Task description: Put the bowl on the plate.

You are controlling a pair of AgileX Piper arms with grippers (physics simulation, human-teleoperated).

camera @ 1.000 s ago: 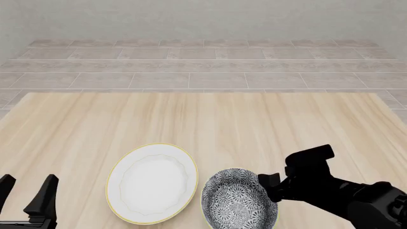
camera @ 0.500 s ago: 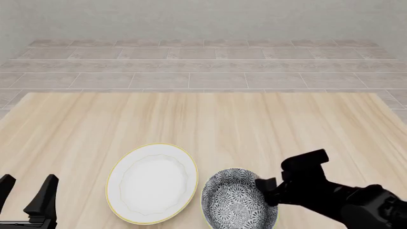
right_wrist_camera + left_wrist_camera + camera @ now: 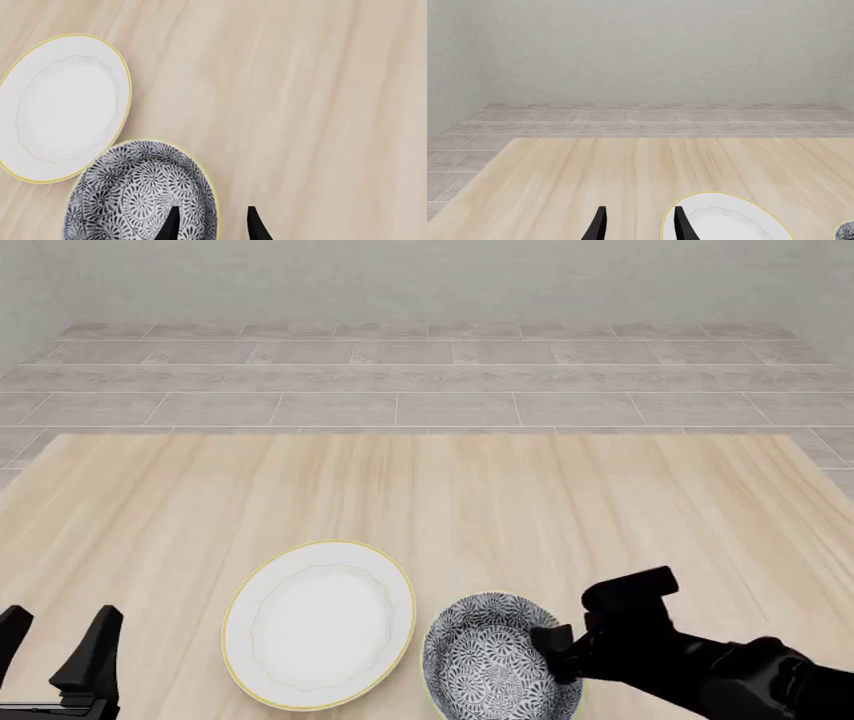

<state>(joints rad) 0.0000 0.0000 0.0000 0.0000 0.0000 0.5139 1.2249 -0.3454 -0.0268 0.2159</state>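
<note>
- Front view: plate [image 3: 319, 625] is lying flat on the wooden surface [image 3: 427, 500], near the near edge, left of centre.
- Bowl [image 3: 497, 660] is sitting upright on the surface just right of the plate, rims nearly touching; cannot tell if they actually meet. Its near edge is getting cut off by the frame bottom.
- Right hand [image 3: 550, 650] is hanging at the bowl's right rim; arm body is covering that side of the bowl, so fingertips are hard to make out here.
- Left hand [image 3: 54, 650] is sitting at the bottom left corner, well apart from the plate, fingers spread w/ nothing between; lower part is cut off by the frame.
- Left wrist view: only 2 dark fingertips [image 3: 599, 227] are showing, gap between them wide and bare. Plate [image 3: 727, 220] is partly cut off by the frame edge; a sliver of bowl [image 3: 847, 231] is peeking in at the corner.
- Right wrist view: right hand [image 3: 210, 225] is straddling the bowl's rim w/ fingers spread, one fingertip [image 3: 170, 225] over the bowl's [image 3: 137, 195] inside, the other outside over bare surface [image 3: 300, 100]. Contact w/ the rim: cannot tell. Plate [image 3: 63, 105] is just beside the bowl, one side clipped by the frame.
</note>
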